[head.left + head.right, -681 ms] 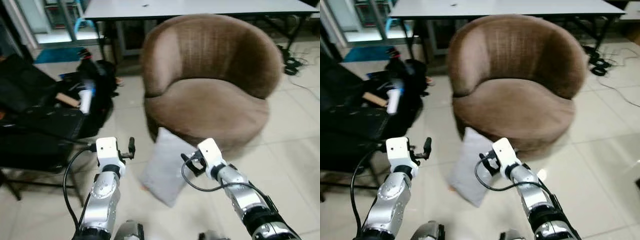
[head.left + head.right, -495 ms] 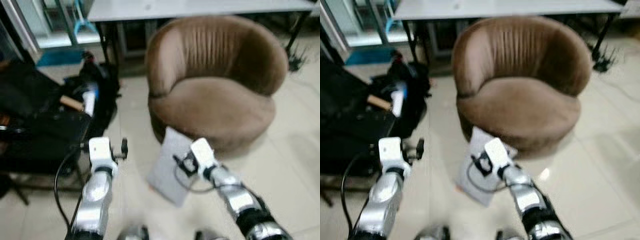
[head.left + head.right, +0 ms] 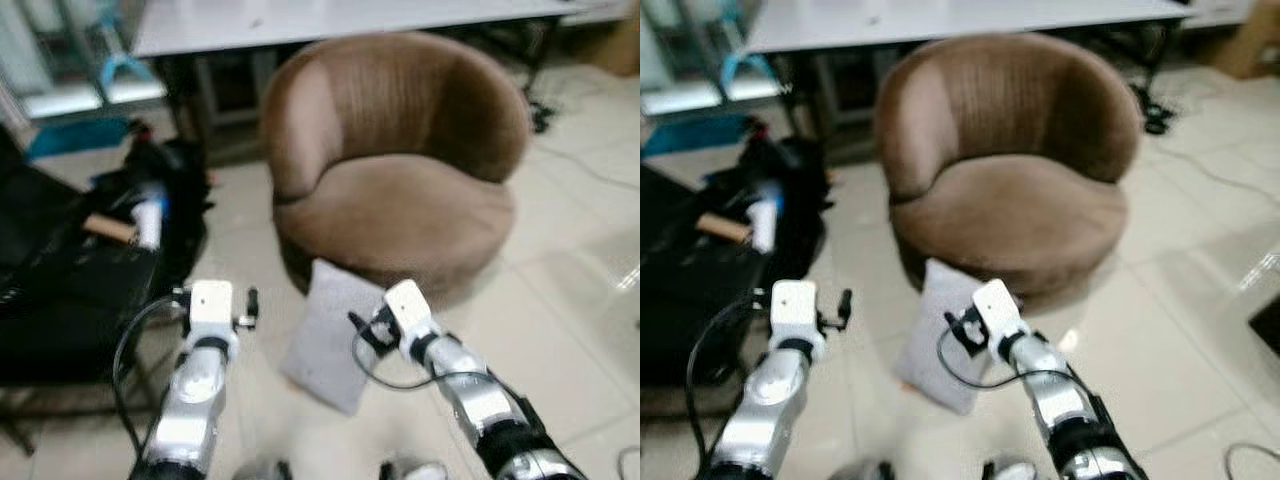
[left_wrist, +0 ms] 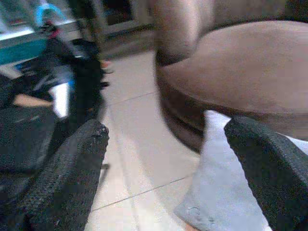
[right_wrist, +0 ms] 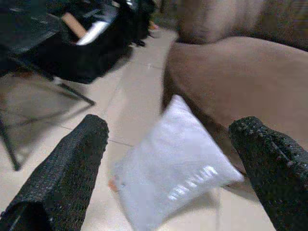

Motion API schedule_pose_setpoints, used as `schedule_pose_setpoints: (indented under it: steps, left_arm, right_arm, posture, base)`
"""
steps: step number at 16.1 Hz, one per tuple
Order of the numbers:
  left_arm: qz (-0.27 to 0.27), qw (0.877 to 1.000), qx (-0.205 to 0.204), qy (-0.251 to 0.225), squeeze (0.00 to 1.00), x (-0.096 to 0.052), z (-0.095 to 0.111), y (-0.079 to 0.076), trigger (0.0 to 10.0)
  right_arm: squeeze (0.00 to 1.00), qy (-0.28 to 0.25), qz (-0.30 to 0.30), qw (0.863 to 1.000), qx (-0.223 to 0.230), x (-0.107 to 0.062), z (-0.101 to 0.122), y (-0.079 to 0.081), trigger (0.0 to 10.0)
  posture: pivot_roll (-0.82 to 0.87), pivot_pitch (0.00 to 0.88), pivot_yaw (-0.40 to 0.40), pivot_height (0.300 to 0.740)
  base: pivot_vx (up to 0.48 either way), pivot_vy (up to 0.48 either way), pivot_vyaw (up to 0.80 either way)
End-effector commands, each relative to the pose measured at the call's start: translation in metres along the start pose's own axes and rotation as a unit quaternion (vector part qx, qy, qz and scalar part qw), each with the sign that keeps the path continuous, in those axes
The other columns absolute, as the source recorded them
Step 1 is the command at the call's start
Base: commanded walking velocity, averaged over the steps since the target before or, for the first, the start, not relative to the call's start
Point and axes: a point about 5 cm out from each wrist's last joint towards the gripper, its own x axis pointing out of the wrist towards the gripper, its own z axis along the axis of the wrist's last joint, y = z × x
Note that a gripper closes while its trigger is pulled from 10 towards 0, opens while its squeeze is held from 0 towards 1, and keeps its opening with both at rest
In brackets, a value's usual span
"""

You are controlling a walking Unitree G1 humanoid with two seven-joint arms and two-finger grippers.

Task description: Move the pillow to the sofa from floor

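White pillow (image 3: pixel 328 335) on floor against sofa (image 3: pixel 400 170), before right gripper (image 5: pixel 168 159)

The pillow (image 3: pixel 330 335) is looking pale grey. The round sofa (image 3: pixel 395 165) is showing brown, with faint stripes on its back. The floor tiles (image 3: pixel 585 270) are looking cream. The bags (image 3: pixel 90 260) are looking black.

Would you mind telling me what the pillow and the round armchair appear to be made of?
The pillow looks like soft pale-grey woven cloth, matte, its corners sagging. The armchair seems upholstered in brown ribbed fabric, perhaps corduroy or velvet; faint vertical ribs show on its back, though blur leaves this open.
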Motion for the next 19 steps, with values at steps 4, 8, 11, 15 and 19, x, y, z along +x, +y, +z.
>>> schedule_pose_setpoints:
  steps: [4,8,11,15,19]
  left_arm:
    - [0.002,1.0,0.006,0.009,0.0,0.0,-0.002,0.0,10.0]
    - [0.005,0.999,0.021,0.023,0.0,-0.001,-0.004,-0.002,10.0]
    - [-0.002,0.998,0.05,0.039,0.0,-0.001,-0.009,-0.001,10.0]
    - [-0.006,0.999,0.037,0.027,0.0,-0.002,-0.006,-0.004,10.0]
    - [-0.004,0.997,0.062,0.041,0.0,-0.002,-0.009,-0.002,10.0]
  right_arm:
    - [0.0,-0.015,0.002,1.0,0.003,0.0,0.005,-0.001,10.0]
    - [0.0,-0.016,0.008,1.0,0.005,-0.001,0.004,0.001,10.0]
    - [0.0,-0.022,0.017,1.0,0.001,-0.001,0.004,0.006,10.0]
    - [0.0,-0.02,0.02,1.0,0.003,-0.001,0.004,0.006,10.0]
    - [0.0,-0.024,0.025,0.999,0.0,-0.001,0.005,0.009,10.0]
  posture:
    - [-0.11,0.0,0.033,0.697]
    - [-0.11,0.0,0.035,0.697]
    - [-0.11,0.0,0.036,0.697]
    - [-0.11,0.0,0.037,0.697]
    - [-0.11,0.0,0.037,0.697]
  base:
    - [0.473,0.0,0.0]
    - [0.403,0.158,0.0]
    - [0.48,0.0,0.0]
    - [0.12,0.0,0.0]
    - [0.182,0.0,0.0]
